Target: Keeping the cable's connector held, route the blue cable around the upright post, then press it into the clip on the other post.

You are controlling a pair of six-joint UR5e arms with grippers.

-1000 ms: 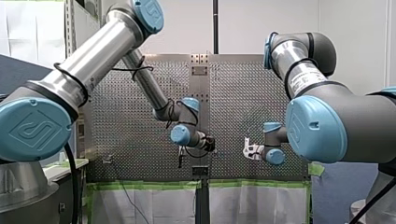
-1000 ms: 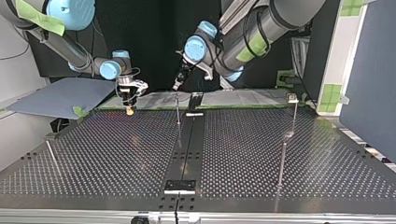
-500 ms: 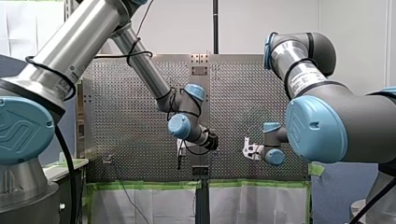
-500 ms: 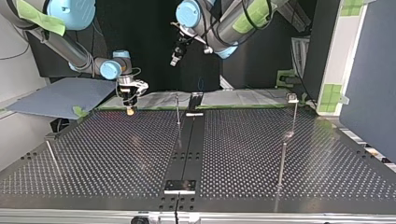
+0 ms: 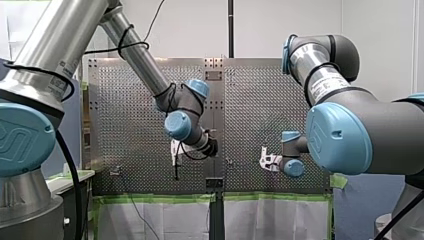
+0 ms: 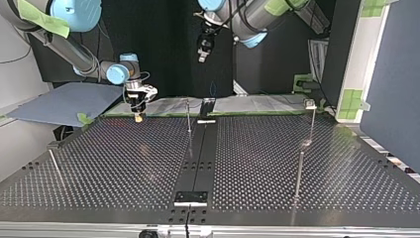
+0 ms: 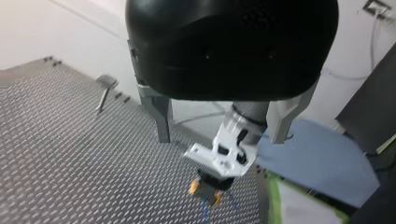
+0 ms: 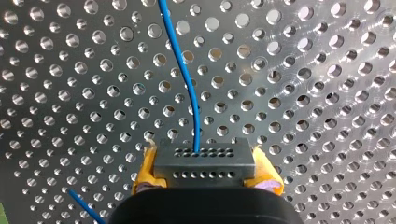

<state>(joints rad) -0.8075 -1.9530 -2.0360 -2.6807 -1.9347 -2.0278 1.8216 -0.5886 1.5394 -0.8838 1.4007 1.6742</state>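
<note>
My right gripper [image 8: 204,179] is shut on a dark grey connector [image 8: 204,161], clamped between its yellow pads [image 8: 145,168]. A thin blue cable [image 8: 187,79] runs from the connector over the perforated plate. In the top view this gripper [image 6: 138,117] hangs just above the table's far edge, left of a thin upright post [image 6: 188,116]. A second post with a clip [image 6: 310,104] stands at the far right. My left gripper [image 6: 203,52] is high above the table, open and empty. In the left wrist view its fingers [image 7: 161,121] frame my right gripper [image 7: 208,191] far below.
A dark rail [image 6: 198,158] runs down the middle of the perforated table [image 6: 124,163]. Another thin rod [image 6: 54,166] stands near the top view's left edge. A blue-grey board [image 6: 64,101] lies behind the table at the left, and green tape [image 5: 160,198] lines the edge.
My left arm has lifted its gripper from near the upright post's top to high above the table, drifting right in the top view. My right gripper has stayed put with the connector.
</note>
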